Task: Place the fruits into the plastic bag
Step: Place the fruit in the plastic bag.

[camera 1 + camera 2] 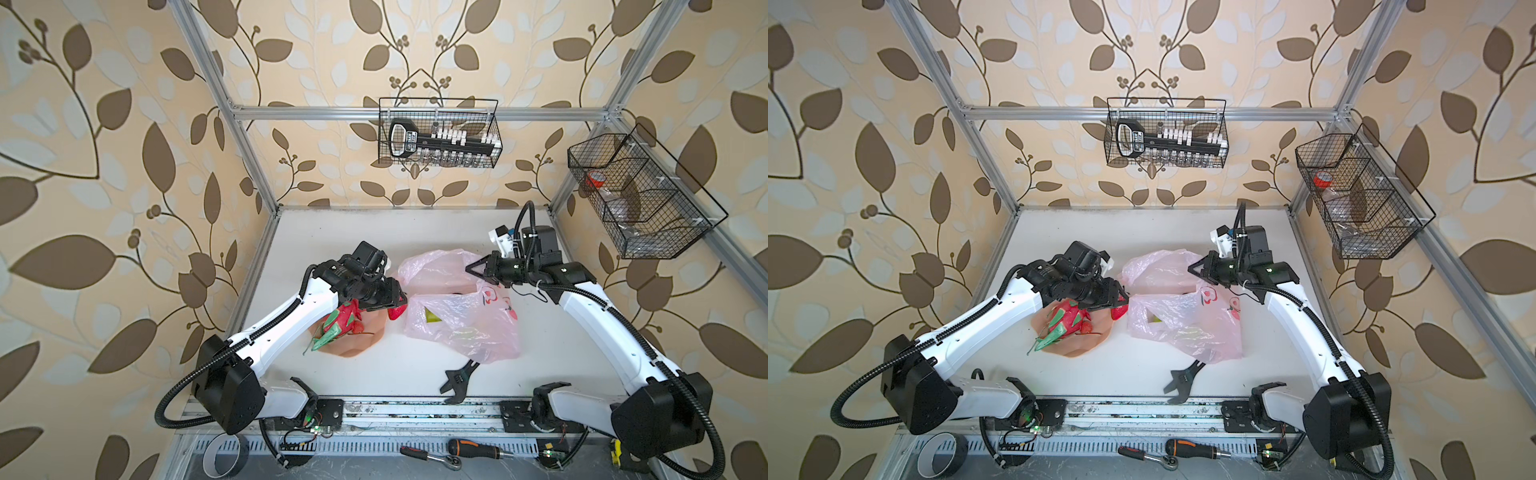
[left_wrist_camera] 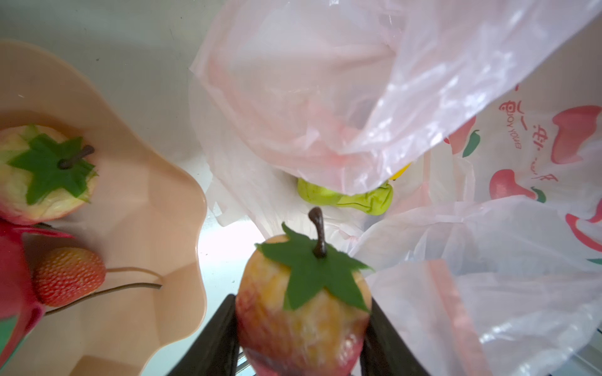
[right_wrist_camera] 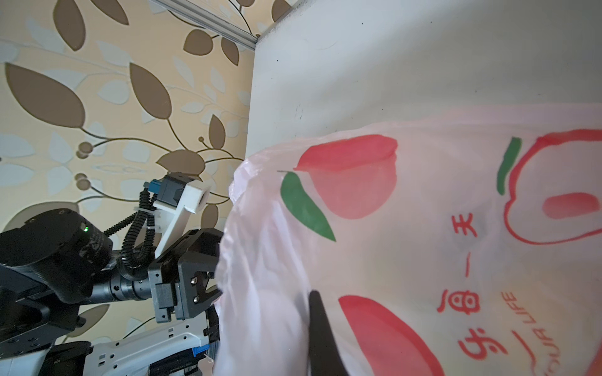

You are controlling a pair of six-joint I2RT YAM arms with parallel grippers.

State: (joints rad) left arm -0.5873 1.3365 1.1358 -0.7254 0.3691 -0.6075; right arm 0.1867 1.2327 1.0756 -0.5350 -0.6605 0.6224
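My left gripper (image 2: 303,332) is shut on a red-yellow strawberry (image 2: 303,283) with a green leaf cap. It holds the fruit just at the mouth of the pale pink plastic bag (image 2: 325,97). In both top views this gripper (image 1: 399,303) (image 1: 1121,302) hovers between the peach plate (image 1: 361,338) and the bag (image 1: 461,324) (image 1: 1183,328). A green piece (image 2: 345,195) and a yellow lemon (image 2: 400,171) lie inside the bag. A dragon fruit (image 1: 343,320) (image 1: 1065,318), a small strawberry (image 2: 68,275) and a leaf-capped fruit (image 2: 42,175) rest on the plate. My right gripper (image 1: 471,268) (image 3: 312,328) is shut on the bag's upper edge and lifts it.
A black adjustable wrench (image 1: 459,380) lies by the table's front edge, just below the bag. A screwdriver (image 1: 473,449) and a ratchet (image 1: 432,457) sit on the front rail. Wire baskets (image 1: 438,133) (image 1: 640,195) hang on the back and right frame.
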